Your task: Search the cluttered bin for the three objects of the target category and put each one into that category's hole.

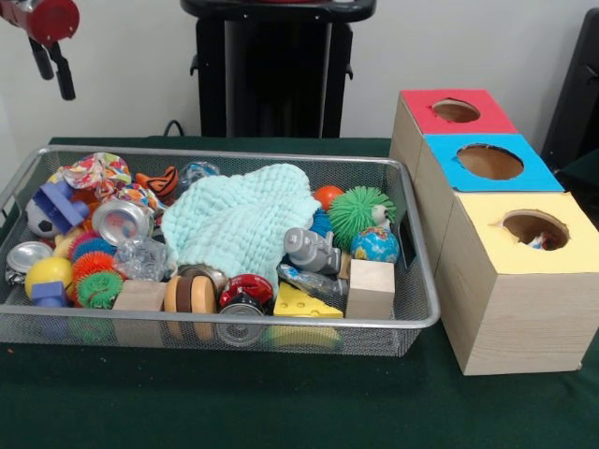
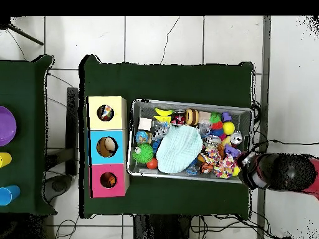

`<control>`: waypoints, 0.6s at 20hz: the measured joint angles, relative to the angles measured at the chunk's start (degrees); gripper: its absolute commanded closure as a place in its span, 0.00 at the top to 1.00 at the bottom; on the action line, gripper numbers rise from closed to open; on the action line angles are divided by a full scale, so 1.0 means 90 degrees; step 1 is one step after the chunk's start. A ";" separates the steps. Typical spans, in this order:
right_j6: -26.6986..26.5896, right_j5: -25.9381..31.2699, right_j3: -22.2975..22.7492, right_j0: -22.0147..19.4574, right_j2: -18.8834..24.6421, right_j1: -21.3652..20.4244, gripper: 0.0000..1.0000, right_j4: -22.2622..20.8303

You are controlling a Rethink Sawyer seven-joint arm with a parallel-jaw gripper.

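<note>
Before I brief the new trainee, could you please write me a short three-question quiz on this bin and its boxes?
1. True or false: the gripper is holding the large pale cloth.
2. Multiple choice: the box nearest the front camera has a top that is A) red, B) blue, C) yellow.
3. Fill in: the green spiky ball lies in the wire bin at the end nearer the ____.

Key
1. False: the gripper hangs above the bin's other end, apart from the cloth, which lies across the toys in the middle.
2. C: the yellow box is nearest; then the blue box, then the red box.
3. Boxes.
</note>
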 measured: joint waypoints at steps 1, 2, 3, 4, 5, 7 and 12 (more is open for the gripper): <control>0.0000 0.0001 0.0000 0.0004 0.0000 -0.0029 1.00 0.0018; 0.0000 0.0003 -0.0003 0.0012 0.0000 -0.0071 1.00 0.0046; 0.0000 0.0004 -0.0006 0.0018 0.0000 -0.0090 1.00 0.0061; 0.0000 0.0018 -0.0023 0.0035 0.0001 -0.0127 1.00 0.0090; 0.0000 0.0029 -0.0033 0.0044 0.0000 -0.0141 1.00 0.0102; 0.0000 0.0074 -0.0090 0.0080 0.0001 -0.0163 1.00 0.0132; 0.0000 0.0148 -0.0282 0.0169 0.0000 -0.0109 1.00 0.0136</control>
